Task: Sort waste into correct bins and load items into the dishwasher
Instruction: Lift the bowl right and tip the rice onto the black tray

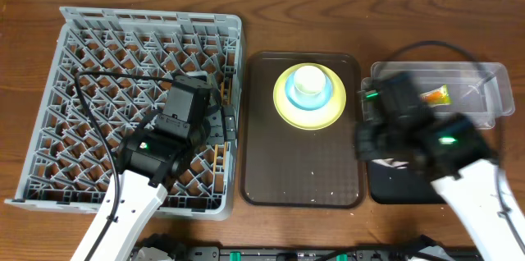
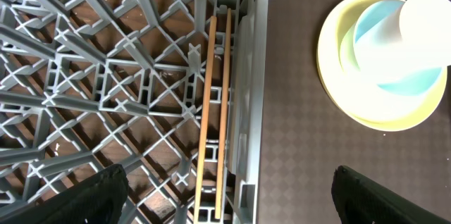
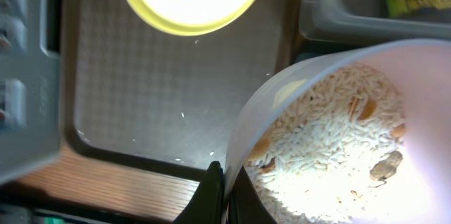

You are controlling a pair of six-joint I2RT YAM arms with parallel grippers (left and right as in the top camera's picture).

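Observation:
My right gripper point(image 3: 227, 189) is shut on the rim of a white bowl point(image 3: 303, 90) that holds whitish rice scraps point(image 3: 331, 146). Overhead, the right gripper point(image 1: 385, 142) hangs over the black tray point(image 1: 402, 189) and hides most of the bowl. A yellow-green snack wrapper point(image 1: 436, 94) lies in the clear tub point(image 1: 484, 76). My left gripper point(image 2: 229, 196) is open above the grey rack point(image 2: 84, 76), over two wooden chopsticks point(image 2: 215, 111) lying along its right edge. A pale cup point(image 1: 310, 83) sits in a light blue bowl point(image 1: 291, 93) on the yellow-green plate point(image 1: 287, 112).
The brown serving tray point(image 1: 303, 171) lies between the rack point(image 1: 82, 39) and the two bins, with a few white crumbs on its bare front half. The clear tub stands behind the black tray. Wooden table shows along the front and back edges.

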